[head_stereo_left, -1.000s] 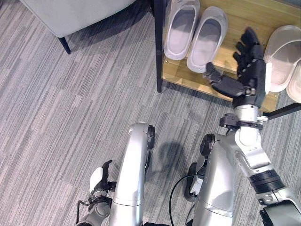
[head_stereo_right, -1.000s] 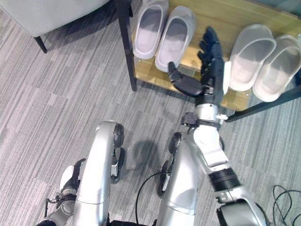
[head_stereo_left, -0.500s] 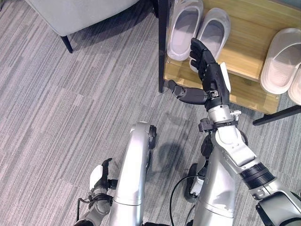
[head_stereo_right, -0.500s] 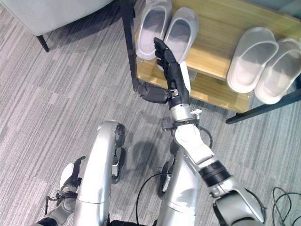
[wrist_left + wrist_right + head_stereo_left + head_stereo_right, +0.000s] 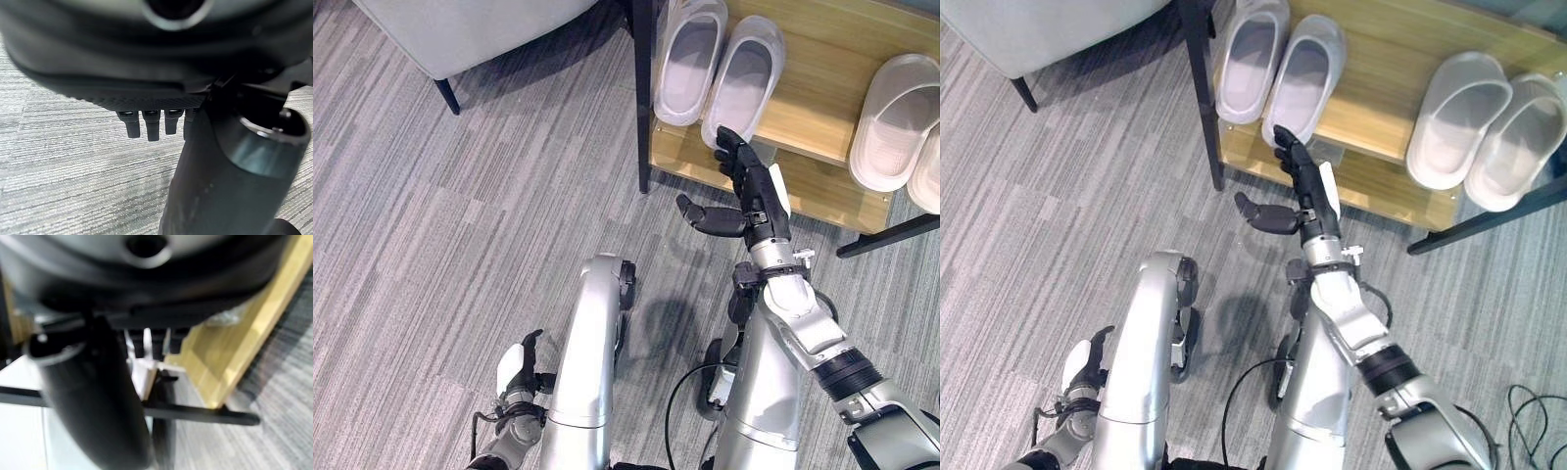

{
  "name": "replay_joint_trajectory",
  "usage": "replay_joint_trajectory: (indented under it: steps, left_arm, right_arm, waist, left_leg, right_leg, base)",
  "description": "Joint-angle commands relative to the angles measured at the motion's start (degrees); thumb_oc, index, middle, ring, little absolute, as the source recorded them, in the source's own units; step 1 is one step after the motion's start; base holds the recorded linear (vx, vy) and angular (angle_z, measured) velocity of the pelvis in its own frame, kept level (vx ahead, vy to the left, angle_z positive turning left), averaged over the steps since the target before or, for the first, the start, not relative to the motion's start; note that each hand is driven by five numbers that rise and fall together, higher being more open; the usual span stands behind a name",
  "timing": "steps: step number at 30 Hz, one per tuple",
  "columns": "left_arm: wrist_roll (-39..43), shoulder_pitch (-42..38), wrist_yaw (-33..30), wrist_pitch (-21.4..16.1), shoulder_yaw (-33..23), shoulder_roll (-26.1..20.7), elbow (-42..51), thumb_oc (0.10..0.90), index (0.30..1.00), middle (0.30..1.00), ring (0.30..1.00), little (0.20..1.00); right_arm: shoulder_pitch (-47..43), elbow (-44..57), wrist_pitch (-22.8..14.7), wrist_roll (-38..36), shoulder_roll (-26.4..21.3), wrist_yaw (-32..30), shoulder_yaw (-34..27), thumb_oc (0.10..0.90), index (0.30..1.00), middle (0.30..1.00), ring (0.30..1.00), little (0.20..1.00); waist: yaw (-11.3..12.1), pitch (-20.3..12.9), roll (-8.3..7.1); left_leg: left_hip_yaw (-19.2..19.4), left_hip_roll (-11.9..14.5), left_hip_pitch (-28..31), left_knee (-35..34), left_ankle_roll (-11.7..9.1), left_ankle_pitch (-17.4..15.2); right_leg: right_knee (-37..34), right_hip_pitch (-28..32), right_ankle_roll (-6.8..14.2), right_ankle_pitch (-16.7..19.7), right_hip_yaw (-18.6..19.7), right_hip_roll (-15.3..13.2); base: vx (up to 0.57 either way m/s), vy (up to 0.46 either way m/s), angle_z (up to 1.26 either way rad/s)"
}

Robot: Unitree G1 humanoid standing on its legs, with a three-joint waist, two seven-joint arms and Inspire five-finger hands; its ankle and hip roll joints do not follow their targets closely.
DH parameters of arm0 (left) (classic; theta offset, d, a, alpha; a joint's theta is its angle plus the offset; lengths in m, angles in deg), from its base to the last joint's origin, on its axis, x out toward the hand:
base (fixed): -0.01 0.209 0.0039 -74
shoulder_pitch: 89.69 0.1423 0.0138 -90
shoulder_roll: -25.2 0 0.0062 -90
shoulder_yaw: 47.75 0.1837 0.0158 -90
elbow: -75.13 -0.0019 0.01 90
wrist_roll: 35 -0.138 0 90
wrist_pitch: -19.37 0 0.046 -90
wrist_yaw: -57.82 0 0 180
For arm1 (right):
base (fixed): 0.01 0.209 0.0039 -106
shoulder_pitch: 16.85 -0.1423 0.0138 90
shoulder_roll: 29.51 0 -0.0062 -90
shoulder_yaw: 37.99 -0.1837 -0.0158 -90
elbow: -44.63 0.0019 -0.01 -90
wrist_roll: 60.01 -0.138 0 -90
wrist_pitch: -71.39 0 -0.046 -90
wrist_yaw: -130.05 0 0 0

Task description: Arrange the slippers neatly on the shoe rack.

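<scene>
Four pale grey closed-toe slippers rest on the top shelf of the light wooden shoe rack with black metal legs point(image 5: 822, 108). One pair of pale grey slippers point(image 5: 720, 73) lies side by side at the rack's left end, just inside the black upright post point(image 5: 642, 108). The heel of the right-hand slipper of this pair overhangs the shelf's front edge. The second pair of pale grey slippers point(image 5: 901, 132) lies at the rack's right end, well apart from the first pair, with bare wood between them.

The right hand point(image 5: 749, 186) is raised in front of the rack. Its fingers point(image 5: 1291, 152) are straight and extended, holding nothing. The fingertips lie just beside the overhanging heel of the left pair; contact cannot be determined. The thumb point(image 5: 705, 215) projects sideways over the floor, clear of the rack.

The left hand point(image 5: 519, 372) hangs low beside the robot above the grey striped carpet floor point(image 5: 440, 245). In the left wrist view its fingers point(image 5: 146, 125) extend loosely and grip nothing.

A light grey upholstered chair with dark legs point(image 5: 460, 34) stands on the carpet to the left of the rack.
</scene>
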Motion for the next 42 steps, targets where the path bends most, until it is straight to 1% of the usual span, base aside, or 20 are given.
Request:
replay_joint_trajectory:
  steps: [1,8,14,20,26,30,35,36,37,38,40,41,42]
  left_arm:
    - [1.29,1.83,-3.08,-0.59,1.77,0.24,0.02,0.8,0.9,0.9,0.9,0.9]
    - [1.99,2.19,-2.77,-0.7,1.76,0.19,-0.45,0.8,0.9,0.9,0.9,0.9]
    - [2.52,2.48,-2.6,-0.82,1.78,0.39,-1.01,0.8,0.9,0.9,0.9,0.9]
    - [3.0,2.49,-2.44,-0.87,2.14,0.44,-1.15,0.8,0.9,0.9,0.9,0.9]
    - [3.51,2.12,-2.15,-0.77,2.12,0.6,-2.15,0.8,0.9,0.9,0.9,0.9]
    - [3.37,2.46,-1.14,-0.62,1.66,0.89,-2.71,0.8,0.9,0.9,0.9,0.9]
    - [3.2,2.12,-0.1,-0.62,1.29,1.43,-3.41,0.8,0.9,0.9,0.9,0.9]
    - [3.26,2.55,-0.02,-0.61,1.17,1.57,-3.62,0.8,0.9,0.9,0.9,0.9]
    - [3.16,2.54,0.05,-0.64,1.02,1.68,-3.69,0.8,0.9,0.9,0.9,0.9]
    - [2.78,2.77,0.28,-0.76,0.49,1.83,-3.75,0.8,0.9,0.9,0.9,0.9]
    - [2.6,2.96,0.27,-0.83,-0.31,1.88,-3.92,0.8,0.9,0.9,0.9,0.9]
    - [2.59,2.96,0.28,-0.84,-0.28,1.92,-3.93,0.8,0.9,0.9,0.9,0.9]
    - [2.73,2.86,0.21,-0.98,-1.56,1.97,-4.0,0.8,0.9,0.9,0.9,0.9]
  right_arm:
    - [-5.3,6.46,-4.03,1.6,0.11,-1.02,-2.51,0.8,0.9,0.9,0.9,0.9]
    - [-6.87,5.64,-4.03,1.73,0.97,-1.99,-2.47,0.8,0.9,0.9,0.9,0.9]
    - [-8.55,4.55,-4.19,1.95,0.97,-3.38,-3.18,0.8,0.9,0.9,0.9,0.9]
    - [-10.62,2.5,-4.1,1.77,0.77,-4.52,-3.32,0.8,0.9,0.9,0.9,0.9]
    - [-13.21,1.73,-4.4,0.32,0.65,-3.74,-2.33,0.8,0.9,0.9,0.9,0.9]
    - [-12.35,6.65,-5.64,-5.52,0.39,2.26,-1.08,0.8,0.9,0.9,0.9,0.9]
    - [-11.33,13.33,-5.58,-8.49,-2.09,8.79,1.35,0.8,0.9,0.9,0.9,0.9]
    - [-10.6,14.67,-5.56,-8.73,-2.68,10.03,1.75,0.8,0.9,0.9,0.9,0.9]
    - [-10.22,16.12,-5.48,-8.73,-3.66,11.14,2.04,0.8,0.9,0.9,0.9,0.9]
    - [-8.97,19.01,-5.61,-8.82,-6.15,13.19,2.07,0.8,0.9,0.9,0.9,0.9]
    - [-7.89,21.47,-5.99,-8.49,-8.59,14.32,1.82,0.8,0.9,0.9,0.9,0.9]
    - [-7.73,21.65,-5.95,-8.5,-8.68,14.34,1.73,0.8,0.9,0.9,0.9,0.9]
    - [-6.47,25.44,-7.12,-7.95,-11.82,14.99,0.1,0.8,0.9,0.9,0.9,0.9]
  waist:
    - [3.61,-2.19,-0.06]
    - [3.99,-2.19,0.12]
    - [3.9,-2.19,-0.04]
    - [4.43,-2.19,0.38]
    - [4.64,-2.19,0.57]
    - [4.49,-2.19,0.3]
    - [4.46,-2.19,0.13]
    - [4.23,-2.19,0.03]
    - [4.05,-2.19,-0.06]
    - [3.74,-2.19,-0.36]
    - [3.41,-2.19,-0.65]
    - [3.4,-2.19,-0.63]
    - [2.83,-2.19,-1.24]
  left_leg:
    - [-5.46,-0.97,2.7,2.72,-0.42,-8.65]
    - [-5.5,-1.04,2.7,2.82,-0.42,-8.76]
    - [-5.17,-1.13,2.7,2.99,-0.43,-8.66]
    - [-5.5,-1.17,2.7,3.24,-0.55,-8.8]
    - [-5.75,-1.29,2.7,3.4,-0.61,-8.79]
    - [-5.5,-1.36,2.7,3.59,-0.67,-8.7]
    - [-5.74,-1.16,2.7,3.79,-0.86,-9.02]
    - [-5.69,-1.25,2.7,3.86,-1.0,-8.64]
    - [-5.65,-1.27,2.7,3.86,-1.02,-8.57]
    - [-5.67,-1.27,2.7,3.89,-1.06,-8.49]
    - [-5.67,-1.2,2.7,3.87,-1.17,-8.31]
    - [-5.63,-1.21,2.7,3.85,-1.17,-8.29]
    - [-5.44,-1.14,2.7,3.68,-1.26,-7.97]
  right_leg:
    - [-2.91,-2.93,-8.45,8.06,3.06,0.67]
    - [-2.85,-2.93,-8.4,8.25,2.99,0.78]
    - [-2.56,-2.93,-8.16,8.38,3.3,0.95]
    - [-2.55,-2.93,-8.3,8.39,3.06,1.02]
    - [-2.48,-2.93,-8.19,8.48,3.01,1.19]
    - [-2.17,-2.93,-8.03,8.55,3.12,1.22]
    - [-2.17,-2.93,-8.19,8.01,2.91,1.29]
    - [-1.92,-2.93,-7.99,8.37,3.17,1.41]
    - [-1.83,-2.93,-7.99,8.25,3.26,1.37]
    - [-1.69,-2.93,-7.87,8.22,3.42,1.33]
    - [-1.65,-2.93,-7.72,8.29,3.7,1.41]
    - [-1.63,-2.93,-7.7,8.28,3.75,1.4]
    - [-1.75,-2.93,-7.57,8.34,4.17,1.48]
  base:
    - [0.0,0.0,0.0]
    - [0.0,0.0,0.0]
    - [0.0,0.0,0.0]
    - [0.0,0.0,0.0]
    - [0.0,0.0,0.0]
    - [0.0,0.0,0.0]
    - [0.0,0.0,0.0]
    - [0.0,0.0,0.0]
    - [0.0,0.0,0.0]
    - [0.0,0.0,0.0]
    - [0.0,0.0,0.0]
    - [0.0,0.0,0.0]
    - [0.0,0.0,0.0]
